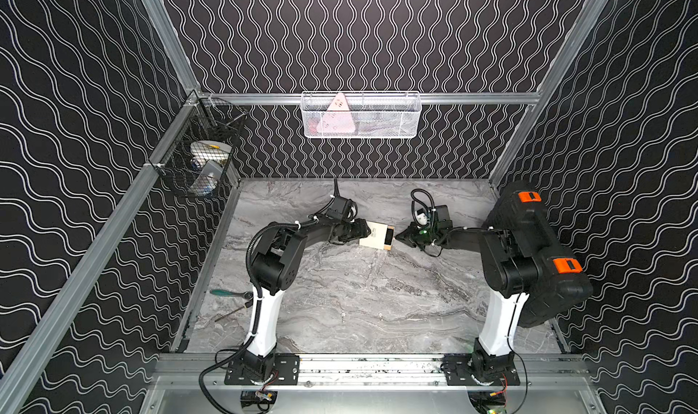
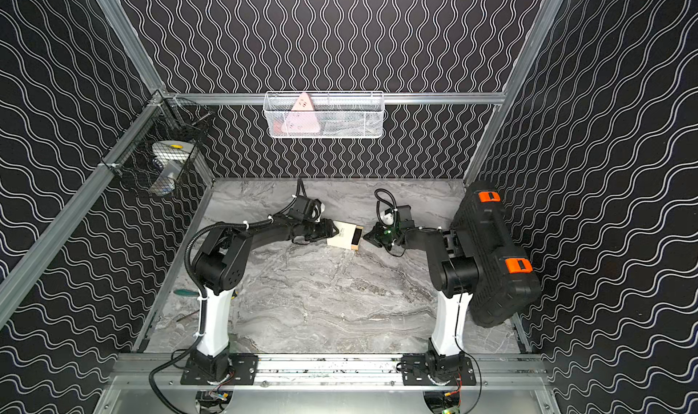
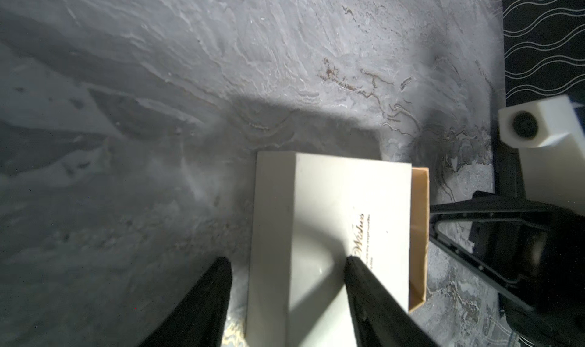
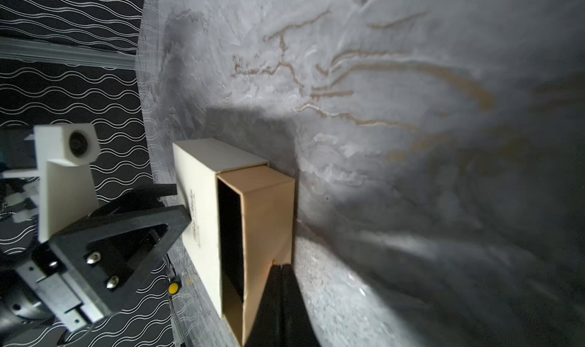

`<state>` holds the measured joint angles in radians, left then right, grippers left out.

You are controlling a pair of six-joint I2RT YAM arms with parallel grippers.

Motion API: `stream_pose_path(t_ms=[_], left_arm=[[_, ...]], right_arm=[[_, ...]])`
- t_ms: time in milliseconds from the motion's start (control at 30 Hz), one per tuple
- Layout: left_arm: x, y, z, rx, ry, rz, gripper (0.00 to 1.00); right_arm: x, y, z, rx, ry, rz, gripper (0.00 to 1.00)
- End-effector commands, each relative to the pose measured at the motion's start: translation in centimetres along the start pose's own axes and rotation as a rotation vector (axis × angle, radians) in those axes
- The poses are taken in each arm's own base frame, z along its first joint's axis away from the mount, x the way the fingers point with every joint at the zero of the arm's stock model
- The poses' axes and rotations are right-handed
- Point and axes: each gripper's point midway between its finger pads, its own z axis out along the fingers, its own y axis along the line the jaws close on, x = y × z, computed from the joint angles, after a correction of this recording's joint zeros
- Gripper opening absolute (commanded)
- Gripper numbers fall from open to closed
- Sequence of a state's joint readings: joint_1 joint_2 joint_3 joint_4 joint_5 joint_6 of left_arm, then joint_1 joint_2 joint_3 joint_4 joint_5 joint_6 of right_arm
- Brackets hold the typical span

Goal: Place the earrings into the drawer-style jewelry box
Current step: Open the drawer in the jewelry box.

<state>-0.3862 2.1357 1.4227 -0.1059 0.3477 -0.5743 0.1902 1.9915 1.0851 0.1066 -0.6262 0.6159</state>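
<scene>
The jewelry box [image 1: 372,235] [image 2: 341,234] lies mid-table between both arms. Its tan drawer [image 4: 266,218] [image 3: 419,234] stands a little way out of the cream sleeve [image 4: 202,222] [image 3: 348,196], black inside. My left gripper [image 3: 287,260] [image 1: 364,230] is open astride the sleeve's closed end. One finger rests on the printed top; the other hangs beside the end wall, a sliver of table between them. My right gripper [image 4: 281,264] [image 1: 396,237] is shut, its tips against the drawer's front wall near the table. I cannot tell whether it pinches anything. The earrings are out of view.
A big black case with orange latches [image 1: 536,249] leans along the right wall behind the right arm. A green-handled screwdriver [image 1: 226,293] lies by the left arm's base. A white mesh basket [image 1: 360,115] hangs on the back wall, a black one [image 1: 200,155] on the left.
</scene>
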Motion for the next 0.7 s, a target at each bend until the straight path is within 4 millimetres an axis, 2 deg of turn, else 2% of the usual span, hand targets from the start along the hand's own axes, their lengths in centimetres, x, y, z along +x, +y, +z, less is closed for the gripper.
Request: stream_pose_path(t_ms=[0,667], left_arm=[[1.9,2.7,-0.2,-0.116,0.058,-0.034,0.62],[1.7,2.7,-0.4,-0.114,0.046,-0.036,0.62]], right_arm=[[0.1,-1.4,-0.9,0.057,-0.013,0.002,0.0],[0.3,-4.0,-2.9,0.124,-0.044,-0.004,0.0]])
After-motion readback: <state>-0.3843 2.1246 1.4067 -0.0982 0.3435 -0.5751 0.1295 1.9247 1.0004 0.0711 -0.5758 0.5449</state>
